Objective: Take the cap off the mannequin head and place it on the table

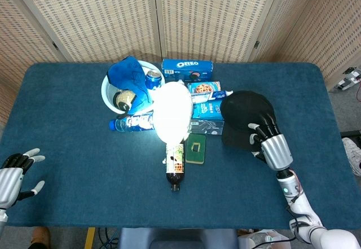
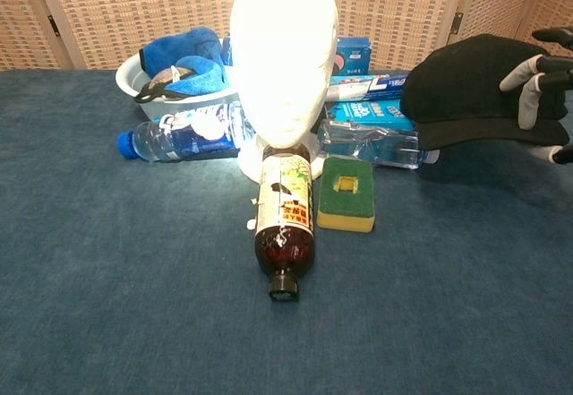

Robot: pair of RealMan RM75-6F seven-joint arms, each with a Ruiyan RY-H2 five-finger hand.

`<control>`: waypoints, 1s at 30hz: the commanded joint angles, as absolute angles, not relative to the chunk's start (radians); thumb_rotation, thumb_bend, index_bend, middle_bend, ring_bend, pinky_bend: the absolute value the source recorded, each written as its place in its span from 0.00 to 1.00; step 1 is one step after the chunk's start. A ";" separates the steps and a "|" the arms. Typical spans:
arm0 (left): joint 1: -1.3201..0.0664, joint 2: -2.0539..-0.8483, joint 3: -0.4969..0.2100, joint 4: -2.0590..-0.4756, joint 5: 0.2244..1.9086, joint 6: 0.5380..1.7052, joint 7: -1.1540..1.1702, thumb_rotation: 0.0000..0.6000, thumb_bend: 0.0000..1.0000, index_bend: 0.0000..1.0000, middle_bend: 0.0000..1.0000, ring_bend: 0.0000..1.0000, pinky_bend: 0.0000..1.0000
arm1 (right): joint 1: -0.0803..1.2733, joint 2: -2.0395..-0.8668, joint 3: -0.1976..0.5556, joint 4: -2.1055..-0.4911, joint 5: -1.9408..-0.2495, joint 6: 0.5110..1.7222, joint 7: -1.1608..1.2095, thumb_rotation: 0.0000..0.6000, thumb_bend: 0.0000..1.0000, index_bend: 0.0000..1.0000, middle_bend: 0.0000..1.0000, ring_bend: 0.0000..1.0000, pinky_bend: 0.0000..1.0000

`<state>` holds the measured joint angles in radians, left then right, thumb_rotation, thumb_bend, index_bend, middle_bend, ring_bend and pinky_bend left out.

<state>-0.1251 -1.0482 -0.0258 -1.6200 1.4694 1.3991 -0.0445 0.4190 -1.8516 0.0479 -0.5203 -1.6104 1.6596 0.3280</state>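
Note:
The white mannequin head (image 1: 172, 112) (image 2: 282, 64) stands bare at the table's middle. To its right, my right hand (image 1: 272, 143) (image 2: 542, 90) holds the black cap (image 1: 242, 116) (image 2: 466, 90) from the far right side, fingers laid over its crown. The cap sits low and level, its brim over the end of a clear bottle (image 2: 372, 144); whether it touches the table I cannot tell. My left hand (image 1: 14, 173) hovers at the front left corner, fingers spread and holding nothing; the chest view does not show it.
A brown bottle (image 1: 175, 164) (image 2: 285, 225) lies in front of the head, a green-and-yellow sponge (image 1: 196, 149) (image 2: 346, 193) beside it. Behind are a white bowl (image 1: 106, 94) with blue cloth, an Oreo box (image 1: 186, 66), snack boxes and a blue-labelled water bottle (image 1: 132, 123).

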 commanded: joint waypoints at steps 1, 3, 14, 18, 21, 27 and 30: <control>-0.127 -1.051 -0.026 -1.617 1.472 1.398 -0.049 1.00 0.23 0.28 0.17 0.18 0.10 | 0.398 -1.857 0.033 -0.531 -1.619 1.673 0.318 1.00 0.49 0.74 0.32 0.04 0.00; -0.127 -1.052 -0.026 -1.614 1.474 1.398 -0.051 1.00 0.23 0.28 0.17 0.18 0.10 | 0.388 -1.858 0.033 -0.536 -1.618 1.682 0.312 1.00 0.49 0.74 0.32 0.04 0.00; -0.131 -1.057 -0.024 -1.608 1.474 1.390 -0.051 1.00 0.23 0.28 0.17 0.18 0.10 | 0.426 -1.857 0.086 -0.551 -1.553 1.541 0.302 1.00 0.49 0.72 0.28 0.04 0.00; -0.130 -1.055 -0.023 -1.611 1.471 1.389 -0.048 1.00 0.23 0.28 0.17 0.18 0.10 | 0.461 -1.856 0.100 -0.568 -1.541 1.478 0.275 1.00 0.49 0.64 0.24 0.02 0.00; -0.131 -1.054 -0.022 -1.615 1.469 1.386 -0.043 1.00 0.23 0.28 0.17 0.18 0.10 | 0.482 -1.847 0.102 -0.591 -1.533 1.422 0.246 1.00 0.49 0.55 0.19 0.00 0.00; -0.125 -1.048 -0.023 -1.619 1.462 1.392 -0.039 1.00 0.23 0.28 0.17 0.18 0.10 | 0.492 -1.794 0.093 -0.694 -1.526 1.352 0.171 1.00 0.29 0.28 0.10 0.00 0.00; -0.123 -1.045 -0.022 -1.620 1.459 1.392 -0.038 1.00 0.23 0.28 0.17 0.18 0.10 | 0.484 -1.759 0.093 -0.766 -1.515 1.334 0.133 1.00 0.15 0.17 0.06 0.00 0.00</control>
<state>-0.1228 -1.0453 -0.0223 -1.6204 1.4591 1.3922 -0.0384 0.4876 -1.7912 0.0947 -0.7140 -1.5258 1.3565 0.1682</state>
